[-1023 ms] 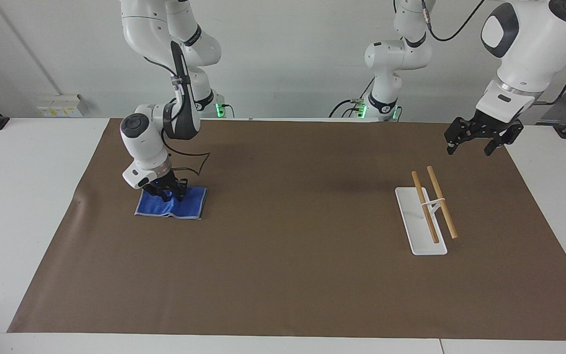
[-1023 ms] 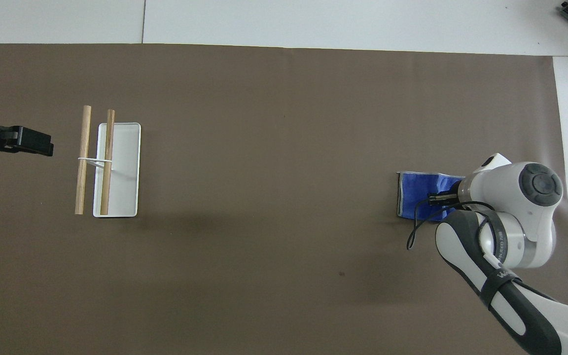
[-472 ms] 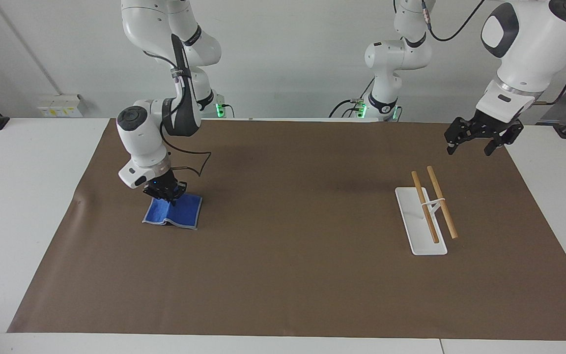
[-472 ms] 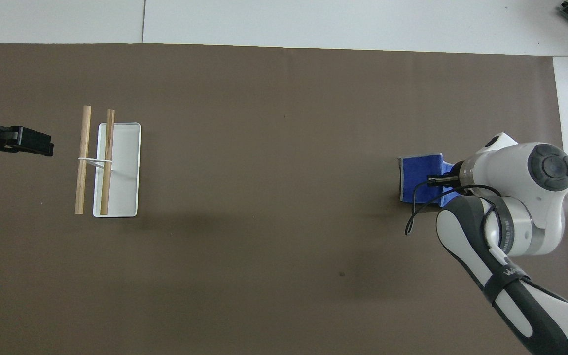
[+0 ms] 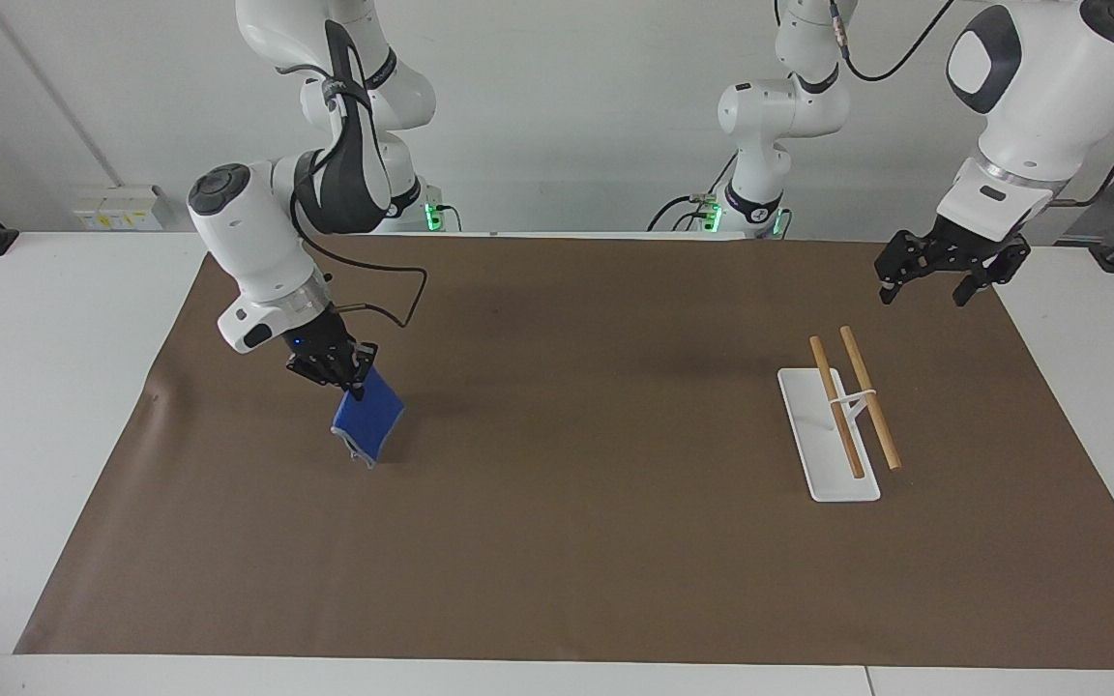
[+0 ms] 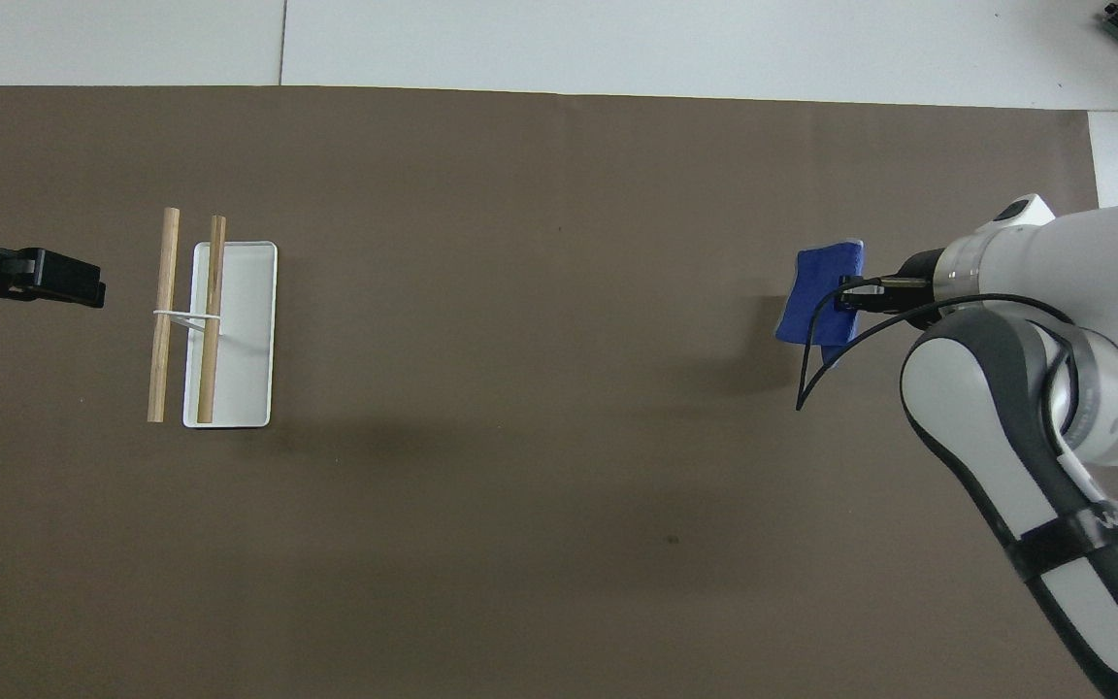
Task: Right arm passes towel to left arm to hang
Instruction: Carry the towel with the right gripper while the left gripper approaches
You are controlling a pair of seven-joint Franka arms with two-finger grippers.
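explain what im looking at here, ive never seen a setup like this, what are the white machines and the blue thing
These are two white robot arms at a table covered by a brown mat, shown at one moment from two cameras. One camera faces the robots from across the table; the other looks steeply down from above their own end, so the sides swap between the two pictures.

The right gripper, with its jaws shut, holds a blue towel by its upper edge, and the towel hangs down over the mat. The left gripper waits in the air with its jaws open, near a small rack: a white base carrying two wooden rods. The towel is meant to end up hung there.
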